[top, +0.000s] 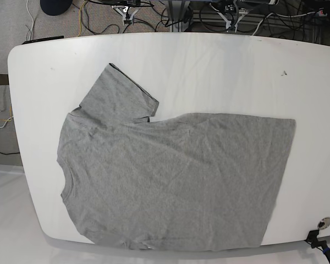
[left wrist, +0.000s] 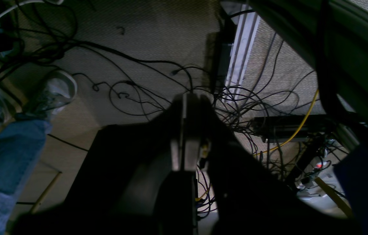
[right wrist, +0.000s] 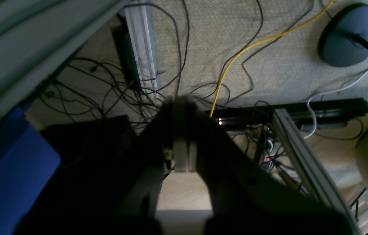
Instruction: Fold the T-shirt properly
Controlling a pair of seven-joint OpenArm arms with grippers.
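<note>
My L hand [left wrist: 187,130] & R hand [right wrist: 181,130] both clenched w/ nothing in them, fingertips together. In the base view they're at the table's [top: 220,66] far edge, R one on the view's left, L one right of the middle, both well apart from the T-shirt [top: 176,176]. Grey T-shirt lies on the white table, spread wide, neck opening toward the view's left, hem toward the right. One sleeve [top: 118,96] sticks out twd the far edge, angled; the near side of the shirt runs along the table's near edge. Few soft wrinkles in the cloth, mostly flat. Wrist views: below me, black cables [left wrist: 131,58] in a tangle, a metal rail [left wrist: 242,52], & from my R side a yellow cable [right wrist: 252,45] plus a round dark base [right wrist: 353,34] near it.
</note>
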